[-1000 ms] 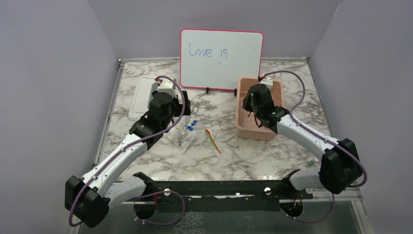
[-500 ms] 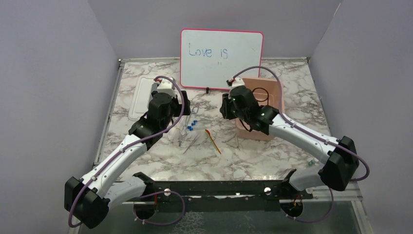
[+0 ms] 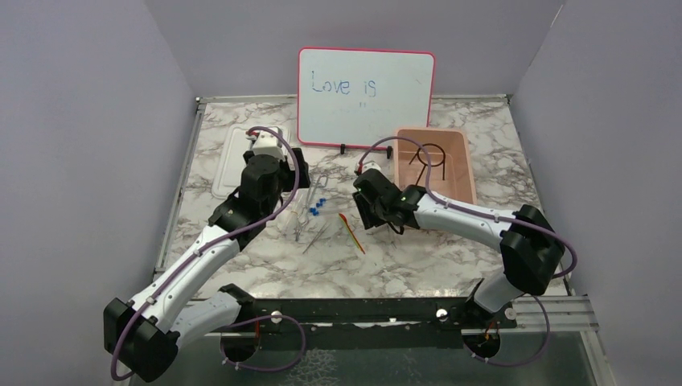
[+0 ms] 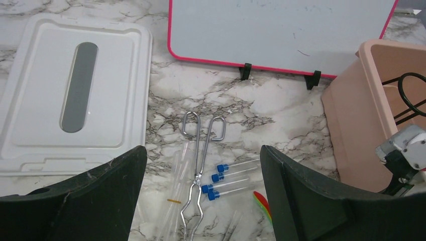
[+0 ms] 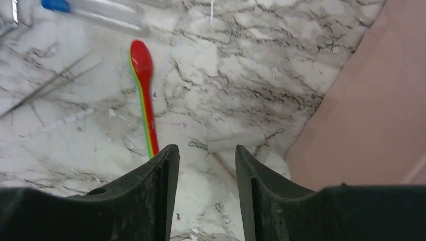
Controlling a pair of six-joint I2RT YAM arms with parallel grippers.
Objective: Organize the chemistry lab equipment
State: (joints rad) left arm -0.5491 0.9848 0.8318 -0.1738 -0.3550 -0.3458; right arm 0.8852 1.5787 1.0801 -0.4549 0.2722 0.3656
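Top external: right gripper (image 5: 205, 160) leaves pink tub (image 3: 430, 129) — black wire ring (image 3: 430, 154) stowed inside; fingers narrowly apart, empty, beside tub; left gripper (image 4: 202, 150) wide, empty.

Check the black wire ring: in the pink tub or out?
In. The black wire ring lies inside the pink tub, within its walls, seen from above.

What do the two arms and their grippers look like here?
The left arm and right arm have white links, black joints and a looping purple cable each. The left gripper and right gripper have broad matte-black fingers.
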